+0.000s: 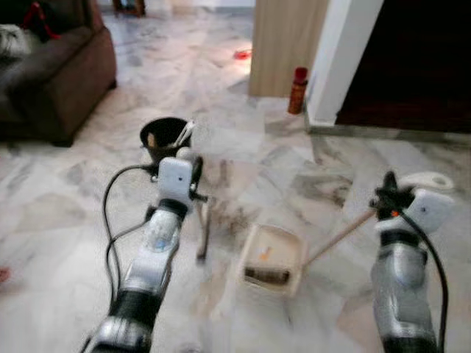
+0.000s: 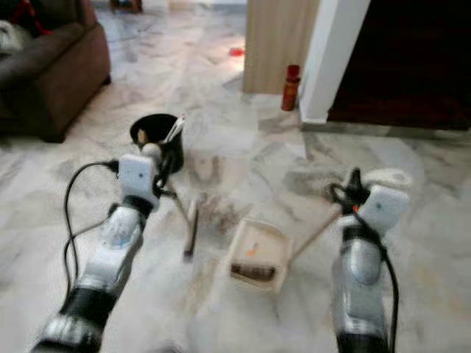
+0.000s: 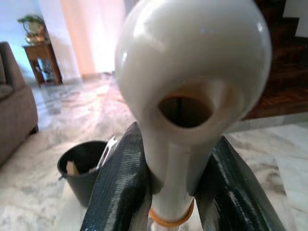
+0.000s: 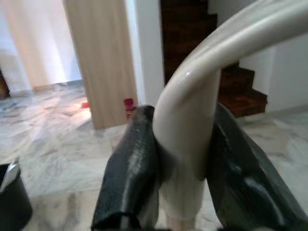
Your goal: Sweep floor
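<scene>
A: Marble floor (image 1: 243, 140), brown sofa (image 1: 59, 73) at the far left, black bucket (image 1: 163, 140) as landmark. From the head, the dustpan (image 1: 274, 257) lies on the floor on the near side of the bucket, toward the right, debris inside. The broom (image 1: 204, 232) stands between bucket and dustpan.

B: How will they handle?

A: Light, stiff plastic, I judge; smooth handles may slip, so hold them at the top ends.

B: Left wrist?

A: The left gripper (image 3: 168, 192) has its fingers clamped on the broom's cream knob, bucket behind.

B: Right wrist?

A: The right gripper (image 4: 183, 178) has its fingers clamped on the dustpan's curved handle, near a red bottle (image 4: 128, 107).
</scene>
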Available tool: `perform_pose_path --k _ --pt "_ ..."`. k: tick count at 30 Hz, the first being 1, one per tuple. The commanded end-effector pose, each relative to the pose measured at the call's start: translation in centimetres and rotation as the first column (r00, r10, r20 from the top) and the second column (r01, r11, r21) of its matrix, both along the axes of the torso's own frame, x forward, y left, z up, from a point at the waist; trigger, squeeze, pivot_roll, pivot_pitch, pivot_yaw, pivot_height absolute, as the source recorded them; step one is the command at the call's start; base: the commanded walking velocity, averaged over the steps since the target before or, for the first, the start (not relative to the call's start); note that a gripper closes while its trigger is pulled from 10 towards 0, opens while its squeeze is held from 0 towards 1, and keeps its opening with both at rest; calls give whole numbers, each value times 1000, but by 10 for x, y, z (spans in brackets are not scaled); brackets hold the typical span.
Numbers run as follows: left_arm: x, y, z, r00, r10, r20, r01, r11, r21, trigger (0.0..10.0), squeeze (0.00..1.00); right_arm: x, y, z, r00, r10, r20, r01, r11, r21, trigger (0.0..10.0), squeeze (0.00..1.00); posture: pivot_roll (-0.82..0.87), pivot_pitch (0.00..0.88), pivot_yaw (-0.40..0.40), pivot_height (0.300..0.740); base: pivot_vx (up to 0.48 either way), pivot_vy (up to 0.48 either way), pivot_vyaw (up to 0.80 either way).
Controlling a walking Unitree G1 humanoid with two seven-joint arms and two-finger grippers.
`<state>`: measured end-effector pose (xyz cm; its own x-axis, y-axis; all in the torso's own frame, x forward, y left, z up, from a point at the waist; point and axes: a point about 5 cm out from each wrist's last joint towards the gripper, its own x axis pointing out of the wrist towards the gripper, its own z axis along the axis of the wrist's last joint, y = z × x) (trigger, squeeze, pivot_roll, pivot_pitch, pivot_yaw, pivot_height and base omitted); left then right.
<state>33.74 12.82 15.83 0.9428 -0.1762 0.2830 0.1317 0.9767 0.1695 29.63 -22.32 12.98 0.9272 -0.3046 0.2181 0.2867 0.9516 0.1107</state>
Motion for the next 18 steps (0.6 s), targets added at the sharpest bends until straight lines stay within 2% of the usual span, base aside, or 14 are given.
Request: perform_pose_path --k 1,18 --pt "0 1 13 998 12 66 -13 1000 4 10000 0 2 1 16 997 6 81 -7 1000 15 10000 0 40 129 0 740 0 401 0" --pt "-1 1 13 998 19 67 -19 1000 1 10000 0 2 0 16 997 12 78 -13 1000 14 10000 0 41 136 -7 740 0 410 0"
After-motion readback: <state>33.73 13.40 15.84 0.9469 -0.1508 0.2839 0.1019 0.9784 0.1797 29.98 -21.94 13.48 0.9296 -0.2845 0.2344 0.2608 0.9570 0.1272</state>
